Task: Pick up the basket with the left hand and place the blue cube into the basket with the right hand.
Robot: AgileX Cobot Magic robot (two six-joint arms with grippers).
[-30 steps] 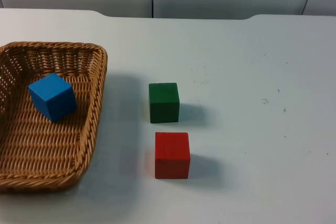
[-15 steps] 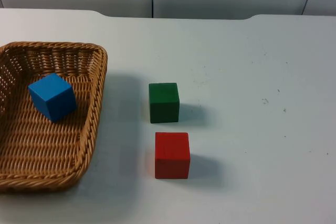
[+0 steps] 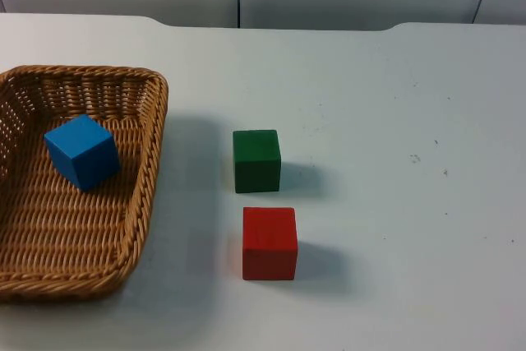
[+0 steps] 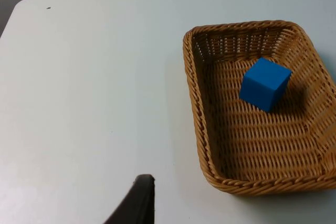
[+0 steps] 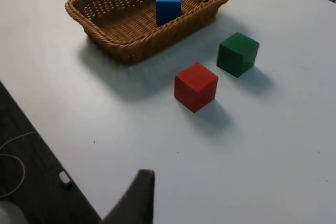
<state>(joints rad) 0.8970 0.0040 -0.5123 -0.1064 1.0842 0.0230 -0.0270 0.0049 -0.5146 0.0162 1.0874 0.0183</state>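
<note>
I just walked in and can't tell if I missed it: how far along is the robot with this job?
Done, by the look of it: the blue cube lies inside the basket, which rests on the table. Nothing is in hand; the left gripper's fingertip hangs over bare table beside the basket. The green cube and red cube stay out.

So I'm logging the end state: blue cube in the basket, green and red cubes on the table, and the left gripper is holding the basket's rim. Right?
Not quite. The blue cube does lie in the basket, with the green cube and red cube on the table, but the left wrist view shows the left gripper's fingertip apart from the basket, holding nothing.
</note>
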